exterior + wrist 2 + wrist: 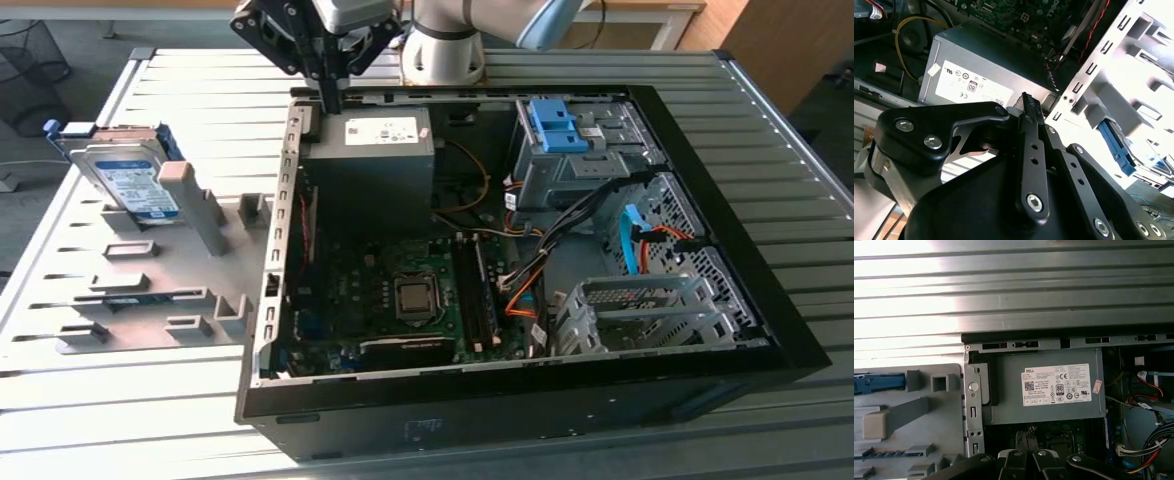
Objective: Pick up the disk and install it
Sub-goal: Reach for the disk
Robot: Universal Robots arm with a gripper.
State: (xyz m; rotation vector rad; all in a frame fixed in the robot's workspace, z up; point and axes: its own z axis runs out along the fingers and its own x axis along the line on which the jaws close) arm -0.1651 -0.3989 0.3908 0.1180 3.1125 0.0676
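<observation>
Slatted metal table (200,75) carries an open computer case (534,410) lying on its side, internals up. A grey fixture plate (147,290) sits just beside the case on the exterior view's left.

The disk (127,185) stands on edge in a slot at the far end of that plate, label side facing the camera and blue rail along its top edge. It is well apart from the gripper and nothing touches it.

The gripper (328,90) hangs over the far rim of the case, at the corner of the power supply (374,150) on the exterior view's left. Fingers are pressed together with nothing between them. Both wrist views show the same thing: fingertips meet in the second wrist view (1026,102) and in the first wrist view (1026,435). Can't tell whether the tips touch the case rim or sit just above it.

The power supply shows in both wrist views (979,65) (1054,390), white sticker up, right below the fingers. The first wrist view also shows the fixture plate (909,410) next to the case wall.

Inside the case:
- The motherboard (387,290) sits on the near side of the power supply.
- A blue bracket (558,125) sits on top of the drive cage in the far corner, on the exterior view's right.
- A grey perforated cage (641,310) is in the near corner on the same side, with orange and blue cables running past it.

The arm's base (441,50) stands on the table behind the case.
</observation>
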